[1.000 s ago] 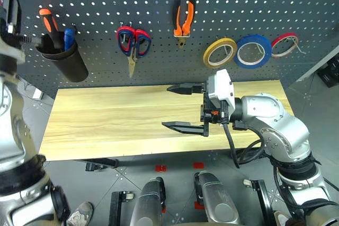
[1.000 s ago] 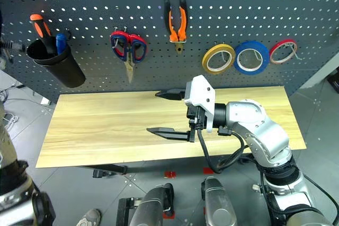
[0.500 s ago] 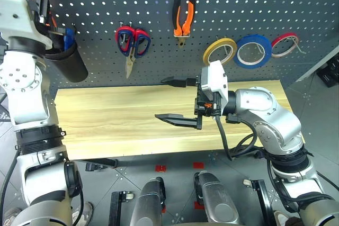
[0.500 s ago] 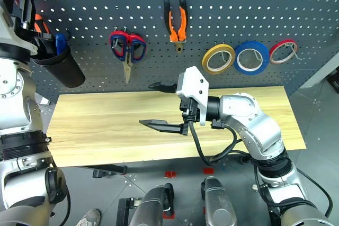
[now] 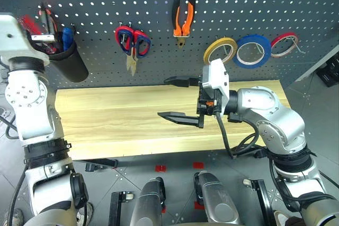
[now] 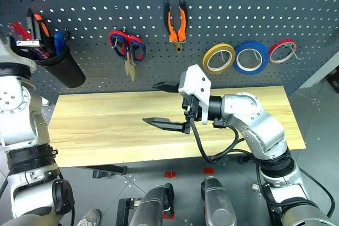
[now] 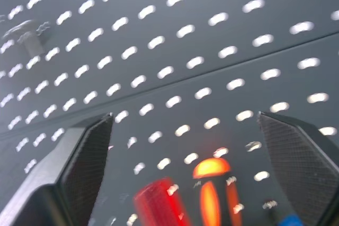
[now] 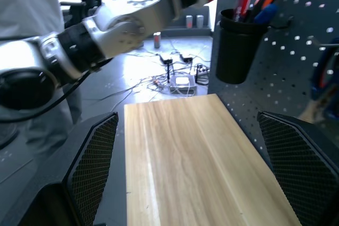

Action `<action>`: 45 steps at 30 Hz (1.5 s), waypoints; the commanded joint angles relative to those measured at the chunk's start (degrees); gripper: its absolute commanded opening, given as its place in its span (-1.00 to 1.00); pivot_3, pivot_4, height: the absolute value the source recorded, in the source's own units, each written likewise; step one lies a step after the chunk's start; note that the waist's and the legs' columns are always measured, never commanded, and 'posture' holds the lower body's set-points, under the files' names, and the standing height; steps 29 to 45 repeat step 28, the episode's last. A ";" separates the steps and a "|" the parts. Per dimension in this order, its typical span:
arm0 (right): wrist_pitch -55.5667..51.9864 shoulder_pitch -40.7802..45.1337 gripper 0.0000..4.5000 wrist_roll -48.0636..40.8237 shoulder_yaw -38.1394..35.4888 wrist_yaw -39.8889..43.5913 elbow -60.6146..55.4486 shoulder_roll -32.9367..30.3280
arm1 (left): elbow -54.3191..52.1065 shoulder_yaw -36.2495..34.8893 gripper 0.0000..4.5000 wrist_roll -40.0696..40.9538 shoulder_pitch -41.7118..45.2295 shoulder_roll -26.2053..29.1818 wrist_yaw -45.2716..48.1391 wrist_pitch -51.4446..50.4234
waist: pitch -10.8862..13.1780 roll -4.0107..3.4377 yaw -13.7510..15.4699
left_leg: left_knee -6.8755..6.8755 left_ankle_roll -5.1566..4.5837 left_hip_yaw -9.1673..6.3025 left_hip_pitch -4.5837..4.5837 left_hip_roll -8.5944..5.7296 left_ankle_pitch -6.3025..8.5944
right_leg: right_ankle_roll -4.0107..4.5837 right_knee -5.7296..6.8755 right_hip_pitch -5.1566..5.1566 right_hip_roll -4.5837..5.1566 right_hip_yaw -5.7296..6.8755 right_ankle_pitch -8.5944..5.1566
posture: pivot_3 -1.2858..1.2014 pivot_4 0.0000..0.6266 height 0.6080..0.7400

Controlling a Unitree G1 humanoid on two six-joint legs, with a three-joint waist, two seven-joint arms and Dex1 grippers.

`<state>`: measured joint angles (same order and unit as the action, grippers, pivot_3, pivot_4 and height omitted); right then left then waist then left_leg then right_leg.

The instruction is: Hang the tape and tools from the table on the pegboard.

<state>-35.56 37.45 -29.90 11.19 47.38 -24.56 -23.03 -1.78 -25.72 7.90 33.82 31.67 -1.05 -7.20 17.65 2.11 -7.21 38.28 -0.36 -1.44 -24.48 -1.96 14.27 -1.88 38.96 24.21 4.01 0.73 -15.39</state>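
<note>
A black cup (image 6: 62, 66) is seen hung on the pegboard (image 6: 238, 3), and everything else is placed here from it. In the cup are stood a slim red-handled screwdriver (image 6: 21, 33), an orange-and-black-handled screwdriver (image 6: 41, 25) and a blue handle (image 6: 59, 42), all rising above the rim. Whether the blue handle belongs to the dark scissors cannot be told. The left pincer (image 5: 46, 18) is held right at the mouth of the cup, above the handles; in the left wrist view its two fingers (image 7: 79, 168) are seen spread wide apart with nothing between them, the red and orange handles showing blurred below the gap.

To the right of the cup, red-handled scissors (image 6: 127, 48) are hung on the board, then the orange-and-black-handled pliers (image 6: 176, 20), then the yellow-tan tape (image 6: 219, 58), a blue roll (image 6: 251, 57) and a red roll (image 6: 283, 50) farthest from the cup.

Below the cup the bench (image 6: 106, 125) is seen as bare wood. The right pincer (image 6: 164, 104) is held over it, well apart from the cup, its fingers wide apart and holding nothing.
</note>
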 commanded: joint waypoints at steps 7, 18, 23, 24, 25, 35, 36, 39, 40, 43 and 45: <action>9.84 -12.58 1.00 2.41 -4.25 -4.42 -1.39 2.16 | -35.61 5.29 0.99 11.82 -19.39 -1.80 7.25 -27.74 | -0.41 0.19 1.11 | -0.06 0.23 0.00 0.01 -0.01 -0.13 | 0.00 0.01 -0.01 -0.02 -0.05 0.00 | -0.10 -0.33 1.00; 34.45 -25.81 1.00 19.82 -8.56 -18.95 23.35 6.59 | -30.50 3.45 0.99 8.86 -47.90 -12.46 10.64 -15.05 | -5.48 -0.05 3.44 | -0.23 0.22 0.11 0.27 -0.03 -0.12 | 0.01 -0.04 -0.16 -0.07 -0.12 -0.01 | -0.08 -0.65 1.00; 39.19 -22.21 1.00 21.85 -12.96 -24.80 38.01 7.29 | -24.05 2.29 0.99 7.94 -47.43 -15.60 9.57 -10.11 | -7.60 0.00 4.61 | -0.30 0.06 0.07 0.70 -0.13 -0.01 | 0.01 -0.25 -0.66 -0.06 -0.09 -0.01 | -0.07 -0.74 1.00; 40.48 -21.73 1.00 22.37 -13.60 -25.36 41.05 6.84 | -23.27 2.45 0.99 7.64 -47.36 -15.77 9.68 -9.33 | -8.07 0.00 4.69 | -0.31 0.06 0.08 0.70 -0.14 -0.01 | 0.01 -0.25 -0.66 -0.06 -0.10 -0.01 | -0.06 -0.76 1.00; 41.92 -21.44 1.00 23.12 -14.13 -26.01 43.98 6.24 | -22.63 2.49 0.99 7.43 -47.17 -16.02 9.51 -8.76 | -8.49 -0.03 4.75 | -0.31 0.07 0.08 0.70 -0.14 -0.02 | 0.01 -0.26 -0.67 -0.06 -0.11 -0.01 | -0.06 -0.77 1.00; 44.65 -20.59 1.00 23.94 -15.19 -26.72 50.34 5.05 | -21.08 3.19 0.99 6.14 -46.43 -15.85 9.44 -7.09 | -9.31 -0.08 4.85 | -0.34 0.09 0.09 0.70 -0.15 -0.02 | 0.01 -0.34 -0.71 -0.07 -0.12 -0.01 | -0.05 -0.81 1.00; 44.65 -20.59 1.00 23.94 -15.19 -26.72 50.34 5.05 | -21.08 3.19 0.99 6.14 -46.43 -15.85 9.44 -7.09 | -9.31 -0.08 4.85 | -0.34 0.09 0.09 0.70 -0.15 -0.02 | 0.01 -0.34 -0.71 -0.07 -0.12 -0.01 | -0.05 -0.81 1.00; 44.65 -20.59 1.00 23.94 -15.19 -26.72 50.34 5.05 | -21.08 3.19 0.99 6.14 -46.43 -15.85 9.44 -7.09 | -9.31 -0.08 4.85 | -0.34 0.09 0.09 0.70 -0.15 -0.02 | 0.01 -0.34 -0.71 -0.07 -0.12 -0.01 | -0.05 -0.81 1.00; 44.65 -20.59 1.00 23.94 -15.19 -26.72 50.34 5.05 | -21.08 3.19 0.99 6.14 -46.43 -15.85 9.44 -7.09 | -9.31 -0.08 4.85 | -0.34 0.09 0.09 0.70 -0.15 -0.02 | 0.01 -0.34 -0.71 -0.07 -0.12 -0.01 | -0.05 -0.81 1.00; 44.65 -20.59 1.00 23.94 -15.19 -26.72 50.34 5.05 | -21.08 3.19 0.99 6.14 -46.43 -15.85 9.44 -7.09 | -9.31 -0.08 4.85 | -0.34 0.09 0.09 0.70 -0.15 -0.02 | 0.01 -0.34 -0.71 -0.07 -0.12 -0.01 | -0.05 -0.81 1.00; 44.65 -20.59 1.00 23.94 -15.19 -26.72 50.34 5.05 | -21.08 3.19 0.99 6.14 -46.43 -15.85 9.44 -7.09 | -9.31 -0.08 4.85 | -0.34 0.09 0.09 0.70 -0.15 -0.02 | 0.01 -0.34 -0.71 -0.07 -0.12 -0.01 | -0.05 -0.81 1.00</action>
